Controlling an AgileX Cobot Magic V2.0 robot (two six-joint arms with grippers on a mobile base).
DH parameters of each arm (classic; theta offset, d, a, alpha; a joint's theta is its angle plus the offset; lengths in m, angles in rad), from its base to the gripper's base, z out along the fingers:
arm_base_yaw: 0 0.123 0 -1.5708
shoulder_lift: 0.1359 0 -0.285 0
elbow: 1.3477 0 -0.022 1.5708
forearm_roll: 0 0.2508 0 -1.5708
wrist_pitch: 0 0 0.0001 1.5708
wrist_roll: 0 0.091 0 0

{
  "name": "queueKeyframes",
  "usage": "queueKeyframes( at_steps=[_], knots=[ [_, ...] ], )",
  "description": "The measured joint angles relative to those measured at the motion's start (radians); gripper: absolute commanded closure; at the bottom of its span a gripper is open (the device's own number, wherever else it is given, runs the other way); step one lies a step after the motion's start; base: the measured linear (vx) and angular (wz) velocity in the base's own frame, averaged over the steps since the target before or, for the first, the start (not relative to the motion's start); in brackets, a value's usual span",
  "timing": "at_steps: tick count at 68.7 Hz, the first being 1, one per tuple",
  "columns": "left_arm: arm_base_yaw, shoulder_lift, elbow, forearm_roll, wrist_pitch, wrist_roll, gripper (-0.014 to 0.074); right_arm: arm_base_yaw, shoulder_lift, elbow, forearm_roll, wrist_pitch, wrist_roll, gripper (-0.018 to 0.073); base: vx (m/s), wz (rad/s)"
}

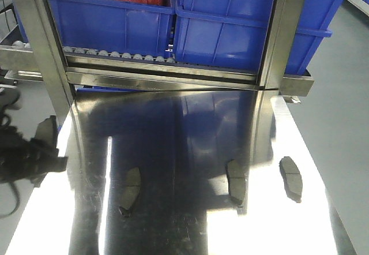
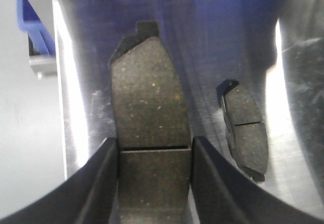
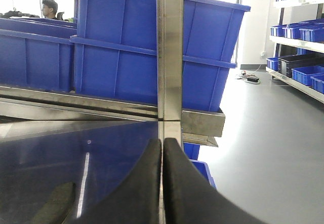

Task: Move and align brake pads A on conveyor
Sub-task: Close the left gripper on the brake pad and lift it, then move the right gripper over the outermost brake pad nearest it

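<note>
Four brake pads A (image 1: 235, 181) in sight, none on the conveyor. No belt shows in any view.

The held pad (image 2: 150, 127) sits between the left gripper's (image 2: 153, 144) fingers (image 2: 98, 186), which pinch its long edges right at the groove. In the front view it (image 1: 46, 131) is at 9 o'clock, at the left edge of the steel tabletop (image 1: 184, 134). It is clear of the surface.

The other three lie flat on the steel, apart from each other:
- one (image 1: 130, 191) at 7 o'clock
- one at 5 o'clock
- one (image 1: 291, 177) at 4 o'clock

Each lies at a slightly different angle.

The right gripper (image 3: 163, 150) has its fingers pressed together on nothing and faces the blue bins (image 3: 121, 57) at 12 o'clock.

Judgement: task barely begun — one pad gripped, with all four transfers and the lining-up left to do.
</note>
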Motion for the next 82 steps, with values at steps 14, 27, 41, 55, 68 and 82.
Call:
queueKeyframes(
  at_steps=[14,27,41,55,68,82],
  knots=[
    [0.0,-0.231,0.2,0.027,-0.121,0.001,0.0603,0.0,0.0,0.0,0.0,0.0,0.0,0.0571,0.0,0.0],
    [0.0,-0.446,0.353,0.03,-0.237,0.002,0.0603,0.0,0.0,0.0,0.0,0.0,0.0,0.0571,0.0,0.0],
    [0.0,-0.596,0.443,0.032,-0.293,0.003,0.0603,0.0,0.0,0.0,0.0,0.0,0.0,0.0571,0.0,0.0],
    [0.0,-0.637,0.457,0.033,-0.326,0.003,0.0603,0.0,0.0,0.0,0.0,0.0,0.0,0.0571,0.0,0.0],
    [0.0,-0.637,0.457,0.033,-0.326,0.003,0.0603,0.0,0.0,0.0,0.0,0.0,0.0,0.0571,0.0,0.0],
    [0.0,-0.637,0.457,0.033,-0.326,0.003,0.0603,0.0,0.0,0.0,0.0,0.0,0.0,0.0571,0.0,0.0]
  ],
)
